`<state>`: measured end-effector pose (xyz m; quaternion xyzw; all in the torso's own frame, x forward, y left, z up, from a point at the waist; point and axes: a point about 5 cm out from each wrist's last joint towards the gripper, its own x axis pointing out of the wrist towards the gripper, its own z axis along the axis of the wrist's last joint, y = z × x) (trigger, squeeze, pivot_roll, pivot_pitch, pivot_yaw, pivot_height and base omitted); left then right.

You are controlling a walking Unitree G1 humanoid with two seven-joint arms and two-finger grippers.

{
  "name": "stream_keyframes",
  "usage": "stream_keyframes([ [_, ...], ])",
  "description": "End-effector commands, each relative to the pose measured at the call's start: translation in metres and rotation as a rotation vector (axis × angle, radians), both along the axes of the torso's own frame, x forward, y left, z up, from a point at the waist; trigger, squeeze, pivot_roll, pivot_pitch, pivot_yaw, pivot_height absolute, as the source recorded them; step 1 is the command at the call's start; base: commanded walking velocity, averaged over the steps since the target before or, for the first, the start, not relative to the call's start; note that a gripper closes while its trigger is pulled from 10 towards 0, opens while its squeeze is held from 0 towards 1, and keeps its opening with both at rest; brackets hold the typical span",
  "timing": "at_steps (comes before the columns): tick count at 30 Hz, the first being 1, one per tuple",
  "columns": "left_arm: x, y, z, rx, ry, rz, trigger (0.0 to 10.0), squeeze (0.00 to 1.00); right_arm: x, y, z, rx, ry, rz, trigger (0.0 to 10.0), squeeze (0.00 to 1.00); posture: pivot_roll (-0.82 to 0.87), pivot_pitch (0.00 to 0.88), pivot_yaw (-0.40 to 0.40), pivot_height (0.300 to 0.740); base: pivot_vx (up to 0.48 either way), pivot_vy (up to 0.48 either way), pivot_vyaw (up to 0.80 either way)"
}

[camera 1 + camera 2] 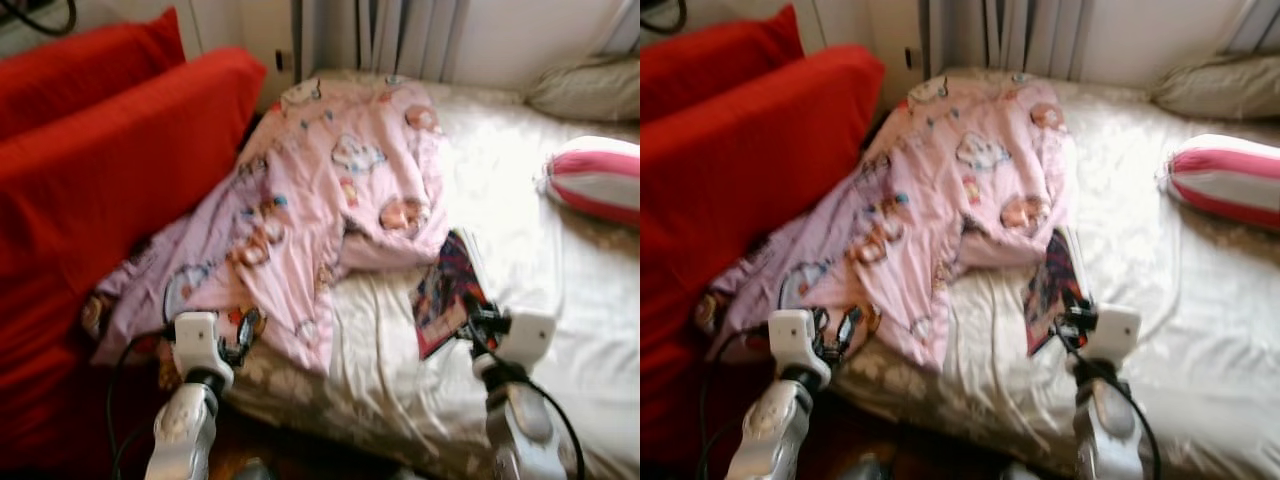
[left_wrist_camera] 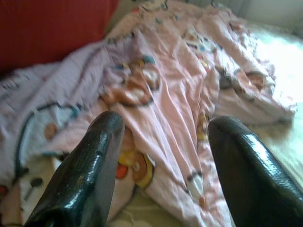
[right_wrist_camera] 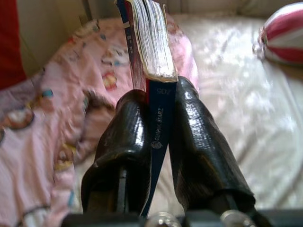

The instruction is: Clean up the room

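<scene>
Pink blanket (image 1: 330, 200) is spread in a crumpled heap over the bed (image 1: 480, 190), and its long axis runs from about 7 o'clock near the left gripper (image 1: 245, 335) up to about 1 o'clock by the wall. The nearest loose corner is seen just ahead of the left gripper, whose black fingers (image 2: 90, 165) are held wide apart with nothing between them. That arm is the nearer one to the blanket, so a short reach toward 12 o'clock is judged to be all that is needed.

A book (image 3: 149, 42) is pinched by its dark cover in the right gripper (image 3: 158, 142), with the pages pointing away from the wrist. It is held well above the pale sheet, at about 5 o'clock from the blanket heap.

At 3 o'clock a pink and white striped pillow (image 1: 595, 180) is lying, and a beige pillow (image 1: 585, 88) sits past it. A red sofa (image 1: 100, 170) is pressed against the bed at 9 o'clock. The sheet looks soft and wrinkly.
</scene>
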<state>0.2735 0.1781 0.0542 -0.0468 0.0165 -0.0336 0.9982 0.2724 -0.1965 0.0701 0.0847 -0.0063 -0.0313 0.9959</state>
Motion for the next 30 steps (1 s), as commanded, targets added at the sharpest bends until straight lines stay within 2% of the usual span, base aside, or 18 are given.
stream_keyframes([
  [1,-0.004,0.000,-0.007,0.008,0.026,-0.007,10.0,0.00,0.003,0.002,0.012,-0.001,-0.058,0.014,10.0,0.00,-0.01,0.001,-0.031,0.740,0.000,0.000,0.00],
  [5,-0.004,-0.001,-0.006,0.007,0.021,-0.007,10.0,0.00,0.004,0.005,0.008,-0.009,-0.020,0.028,10.0,0.00,-0.01,0.000,-0.032,0.740,0.000,0.000,0.00],
  [7,-0.004,-0.001,-0.007,0.008,0.019,-0.006,10.0,0.00,0.004,0.006,0.008,0.017,-0.032,0.026,10.0,0.00,-0.01,0.000,-0.031,0.740,0.000,0.000,0.00],
  [12,-0.004,-0.001,-0.006,0.013,0.018,-0.007,10.0,0.00,0.003,0.008,0.009,0.007,-0.041,0.027,10.0,0.00,-0.01,0.000,-0.031,0.740,0.000,0.000,0.00],
  [15,-0.001,0.000,-0.004,0.028,0.007,-0.008,10.0,0.00,0.004,0.004,0.003,-0.018,0.015,-0.017,10.0,0.00,0.00,0.003,-0.036,0.740,0.000,0.000,0.00],
  [19,0.001,0.001,-0.002,0.037,-0.001,0.000,10.0,0.00,0.003,0.002,0.001,0.011,0.023,-0.029,10.0,0.00,0.00,0.013,-0.040,0.740,0.000,-0.480,-0.71],
  [28,0.004,0.003,0.001,0.037,-0.009,0.003,10.0,0.00,0.000,0.004,0.000,0.000,0.029,-0.032,10.0,0.00,0.00,0.033,-0.042,0.740,0.000,-0.480,-0.71],
  [30,0.004,0.003,0.001,0.038,-0.010,0.003,10.0,0.00,0.000,0.003,0.000,0.000,0.024,-0.039,10.0,0.00,0.00,0.035,-0.042,0.740,0.000,-0.480,0.00],
])
